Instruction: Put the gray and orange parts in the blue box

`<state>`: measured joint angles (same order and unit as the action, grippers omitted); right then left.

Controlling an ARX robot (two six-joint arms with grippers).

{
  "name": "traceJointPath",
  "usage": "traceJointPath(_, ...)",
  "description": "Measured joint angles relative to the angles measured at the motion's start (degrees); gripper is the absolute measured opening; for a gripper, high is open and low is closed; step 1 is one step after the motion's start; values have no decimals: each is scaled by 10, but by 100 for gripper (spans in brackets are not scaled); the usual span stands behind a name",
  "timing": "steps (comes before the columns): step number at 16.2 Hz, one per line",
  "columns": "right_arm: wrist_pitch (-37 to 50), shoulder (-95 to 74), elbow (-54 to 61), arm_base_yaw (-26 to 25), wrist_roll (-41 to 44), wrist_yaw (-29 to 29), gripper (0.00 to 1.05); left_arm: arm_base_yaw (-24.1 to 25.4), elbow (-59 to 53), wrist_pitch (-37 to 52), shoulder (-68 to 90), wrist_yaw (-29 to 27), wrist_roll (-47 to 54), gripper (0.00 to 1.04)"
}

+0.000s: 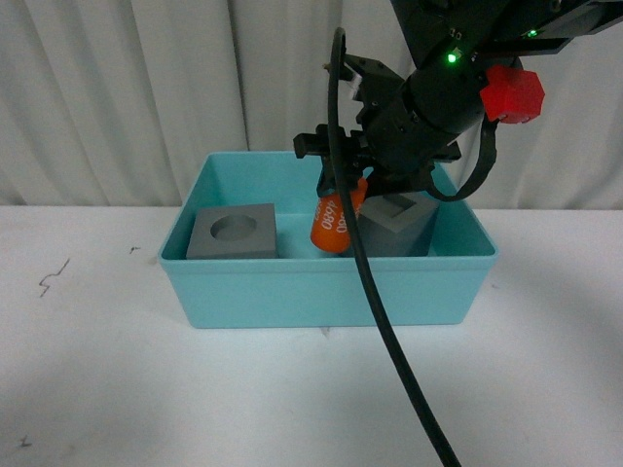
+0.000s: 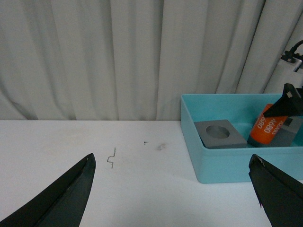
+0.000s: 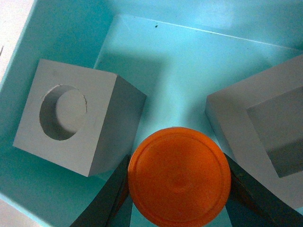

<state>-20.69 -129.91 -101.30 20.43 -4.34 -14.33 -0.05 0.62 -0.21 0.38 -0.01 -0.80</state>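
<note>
While reaching down into the blue box (image 1: 292, 292), right gripper (image 1: 343, 202) clamps the tilted orange cylinder (image 1: 336, 224) between both gray cubes (image 1: 234, 233), left gripper (image 2: 175, 198) spread wide above the table (image 2: 118, 165)

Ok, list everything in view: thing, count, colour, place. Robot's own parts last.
blue box: 1, light turquoise, on the table, centre.
gray cube with round recess: 1, matte gray, inside the box, left part.
gray cube with square recess: 1, matte gray, inside the box, right part, tilted.
orange cylinder: 1, orange with white digits, between the two cubes, tilted, held by the right gripper.
table: 1, white, with small dark marks.
curtain: 1, white, behind the table.
black cable: 1, hanging in front of the box.
right gripper: 1, black, over the box, shut on the cylinder.
left gripper: 1, black, open, over bare table left of the box.
</note>
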Motion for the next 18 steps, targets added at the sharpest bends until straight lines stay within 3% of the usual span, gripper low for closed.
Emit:
traceJointPath(6,-17,-31,-18,14,14,37,47,0,0,0,0,0,0,98)
traceJointPath(11,4,-26,-8,12,16,40,98,0,0,0,0,0,0,98)
traceJointPath(14,20,19,16,0,11,42,98,0,0,0,0,0,0,98)
traceJointPath(18,148,122,112,-25,4,45,98,0,0,0,0,0,0,98)
